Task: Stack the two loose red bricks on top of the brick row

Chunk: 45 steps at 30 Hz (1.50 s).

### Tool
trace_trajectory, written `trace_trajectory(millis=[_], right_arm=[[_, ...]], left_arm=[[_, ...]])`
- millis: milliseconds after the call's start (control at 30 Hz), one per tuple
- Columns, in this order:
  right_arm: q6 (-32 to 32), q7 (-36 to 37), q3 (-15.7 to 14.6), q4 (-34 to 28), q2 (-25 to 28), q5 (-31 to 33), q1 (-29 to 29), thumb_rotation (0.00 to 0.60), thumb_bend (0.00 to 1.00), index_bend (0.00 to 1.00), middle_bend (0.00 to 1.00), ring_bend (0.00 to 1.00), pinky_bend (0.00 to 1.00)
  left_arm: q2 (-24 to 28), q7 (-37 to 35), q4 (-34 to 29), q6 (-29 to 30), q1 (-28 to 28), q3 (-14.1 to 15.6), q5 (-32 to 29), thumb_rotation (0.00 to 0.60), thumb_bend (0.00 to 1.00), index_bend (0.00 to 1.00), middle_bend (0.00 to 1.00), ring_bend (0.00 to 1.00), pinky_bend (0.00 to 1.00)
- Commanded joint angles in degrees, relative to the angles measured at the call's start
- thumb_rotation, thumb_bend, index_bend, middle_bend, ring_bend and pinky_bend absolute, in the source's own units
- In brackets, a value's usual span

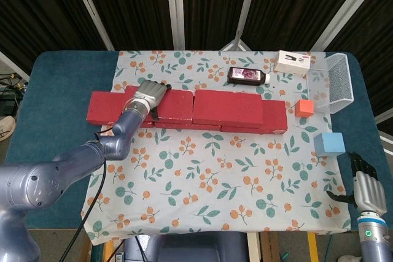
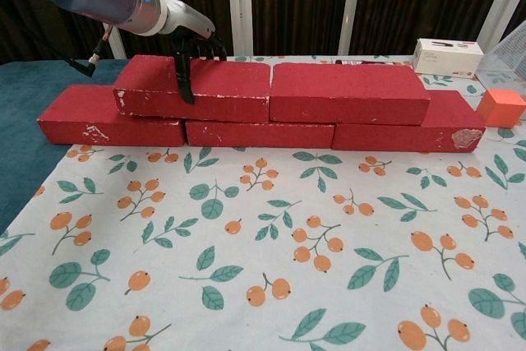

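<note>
Two red bricks lie end to end on the lower brick row (image 1: 103,107) (image 2: 107,121). The left upper brick (image 1: 176,104) (image 2: 230,88) is gripped by my left hand (image 1: 149,93) (image 2: 194,48), thumb down its front face and the other fingers curled over its top rear edge. The right upper brick (image 1: 227,107) (image 2: 349,92) butts against it, with nothing touching it. My right hand (image 1: 367,189) hangs off the table's near right corner holding nothing, fingers apart; the chest view does not show it.
Behind the row lie a dark bottle (image 1: 247,76) and a white box (image 1: 293,62) (image 2: 448,57). A clear bin (image 1: 331,83) stands at the far right, with an orange cube (image 1: 303,108) (image 2: 501,107) and a blue cube (image 1: 329,144) near it. A floral cloth (image 1: 215,176) covers the table.
</note>
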Motion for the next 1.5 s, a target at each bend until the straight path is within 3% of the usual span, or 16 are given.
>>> trace_trajectory(millis=[33,733,967,1500], right_arm=[[-0.04,-0.03,0.0,0.04,-0.02,0.08,0.02,0.6,0.1,0.01,0.01,0.0,0.0],[-0.24,-0.4,-0.06,-0.07,0.05,0.51,0.17,0.6,0.1,0.01,0.01,0.0,0.0],[-0.27,-0.45,-0.04,0.0,0.0,0.66,0.22,0.6,0.1,0.01,0.01,0.0,0.0],[-0.18,-0.77,-0.06,-0.09,-0.06,0.87,0.28,0.6,0.1,0.01,0.01,0.0,0.0]], left_arm=[[-0.29,0.26,0.24,-0.19,0.18,-0.22,0.09,0.6,0.11,0.36,0.44,0.3,0.27],[-1.25,2.06,1.25,-0.49,0.54,-1.13,-1.36,0.6,0.1,0.34,0.43,0.3,0.28],[-1.45,2.52,1.56,-0.61,0.68,-1.42,-1.57,0.6,0.08,0.29,0.34,0.3,0.27],[-1.11,4.23,1.09,-0.73,0.04,-0.89,-3.24,0.6,0.01,0.14,0.17,0.16,0.23]])
